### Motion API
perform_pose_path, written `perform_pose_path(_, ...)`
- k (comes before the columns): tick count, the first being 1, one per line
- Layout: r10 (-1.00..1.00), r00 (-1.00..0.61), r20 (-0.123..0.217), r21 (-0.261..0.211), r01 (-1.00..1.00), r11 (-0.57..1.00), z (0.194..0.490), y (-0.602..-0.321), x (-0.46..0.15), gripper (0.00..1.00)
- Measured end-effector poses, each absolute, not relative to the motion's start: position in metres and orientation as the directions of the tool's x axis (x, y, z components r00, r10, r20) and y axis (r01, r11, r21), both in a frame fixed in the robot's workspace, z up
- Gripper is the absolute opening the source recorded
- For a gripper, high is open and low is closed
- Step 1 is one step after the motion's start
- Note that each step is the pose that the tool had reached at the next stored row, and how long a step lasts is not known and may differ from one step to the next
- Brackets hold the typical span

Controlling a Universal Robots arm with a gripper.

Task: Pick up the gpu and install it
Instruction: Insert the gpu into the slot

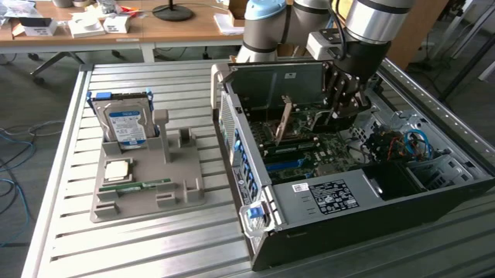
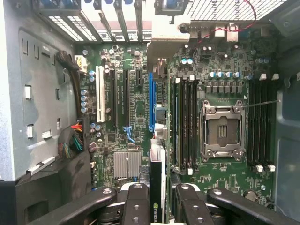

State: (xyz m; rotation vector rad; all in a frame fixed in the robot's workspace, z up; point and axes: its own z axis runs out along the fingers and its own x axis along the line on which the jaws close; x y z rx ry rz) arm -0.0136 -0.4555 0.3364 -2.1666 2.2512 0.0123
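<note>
The gpu (image 2: 157,187), a thin dark card with a green logo on its edge, is seen edge-on between my gripper's black fingers (image 2: 136,204). My gripper (image 2: 157,199) is shut on it. The card runs in line with the long blue slot (image 2: 151,101) on the motherboard, its silvery bracket end (image 2: 159,70) toward the case's rear openings. In the exterior view my gripper (image 1: 340,110) reaches down into the open computer case (image 1: 332,231), and the gpu (image 1: 284,119) stands upright over the motherboard. Whether the card touches the slot I cannot tell.
A grey holder (image 1: 182,200) on the exterior view's left carries a hard drive (image 1: 124,121), a square processor chip (image 1: 117,169) and a green memory stick (image 1: 135,186). Inside the case are memory slots (image 2: 185,122), the processor socket (image 2: 221,131), a heat sink (image 2: 126,164) and cable bundles (image 2: 75,140).
</note>
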Motion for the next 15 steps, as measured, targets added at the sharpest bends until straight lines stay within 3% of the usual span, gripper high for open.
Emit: perform_pose_path(15, -0.999, -0.033, -0.018, -0.008, -0.999, 0.033, 0.3357, -0.4555, -0.0174, 0.26)
